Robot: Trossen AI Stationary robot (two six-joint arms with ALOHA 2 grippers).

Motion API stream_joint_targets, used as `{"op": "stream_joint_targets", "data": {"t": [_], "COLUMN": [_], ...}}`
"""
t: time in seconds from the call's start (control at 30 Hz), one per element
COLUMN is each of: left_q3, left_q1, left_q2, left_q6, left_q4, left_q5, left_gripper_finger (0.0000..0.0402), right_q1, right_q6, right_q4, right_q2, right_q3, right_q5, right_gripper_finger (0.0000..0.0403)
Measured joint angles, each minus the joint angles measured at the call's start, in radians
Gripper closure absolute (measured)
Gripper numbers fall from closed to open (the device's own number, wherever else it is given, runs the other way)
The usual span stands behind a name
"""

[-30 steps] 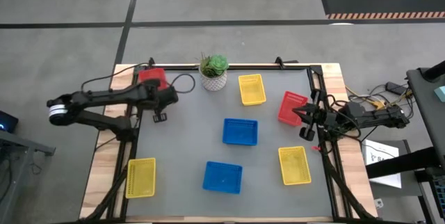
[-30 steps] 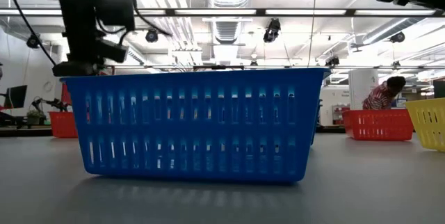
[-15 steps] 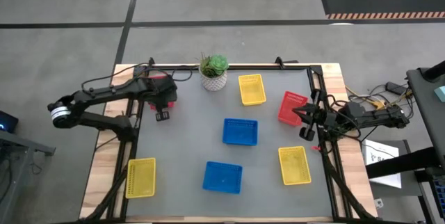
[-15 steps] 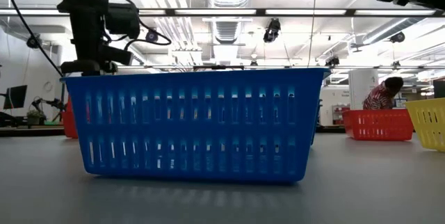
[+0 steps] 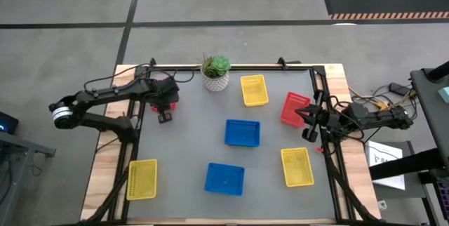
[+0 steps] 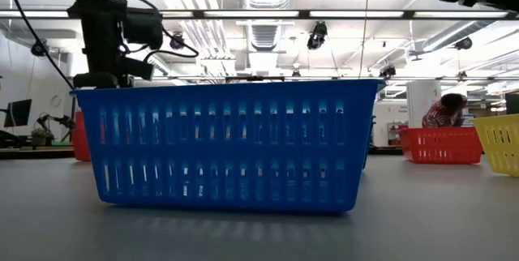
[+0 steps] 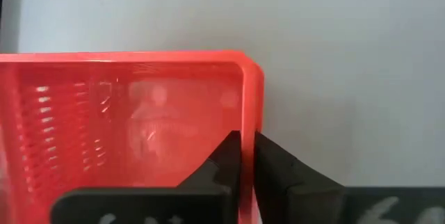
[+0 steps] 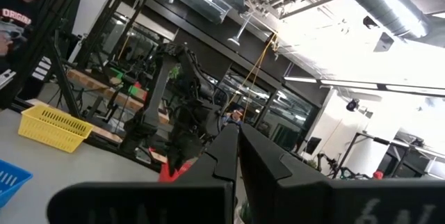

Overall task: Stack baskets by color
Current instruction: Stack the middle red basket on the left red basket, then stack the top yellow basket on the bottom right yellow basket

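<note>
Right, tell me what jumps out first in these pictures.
The left pincer grips the wall of a red basket at the table's far left corner, beside the potted plant. Blue baskets lie mid-table. The right pincer waits shut by another red basket.

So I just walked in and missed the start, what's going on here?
The robot is sorting baskets by color. Its left hand pinches the rim of a red basket at the table's far left corner. The right hand waits shut beside another red basket at the right edge. Blue and yellow baskets lie scattered, unstacked.
</note>
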Motion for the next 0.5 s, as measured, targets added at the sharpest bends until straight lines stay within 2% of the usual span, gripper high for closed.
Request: {"op": "stream_joint_targets", "data": {"t": [0.27,0.4,0.5], "left_q3": [0.011,0.042,0.071], "left_q1": [-0.001,-0.003,-0.011], "left_q2": [-0.002,-0.016,-0.042], "left_q6": [-0.007,-0.076,-0.191], "left_q4": [-0.003,-0.013,-0.016], "left_q5": [0.002,0.03,0.105], "left_gripper_finger": [0.0319,0.0313,0.0313], "right_q1": [0.0,0.0,0.0], "right_q6": [0.015,0.066,0.12], "right_q4": [-0.002,-0.023,-0.043], "right_q2": [0.0,0.0,0.0], "right_q3": [0.0,0.0,-0.001], "right_q5": [0.0,-0.001,-0.003], "right_gripper_finger": [0.0394,0.0394,0.0394]}}
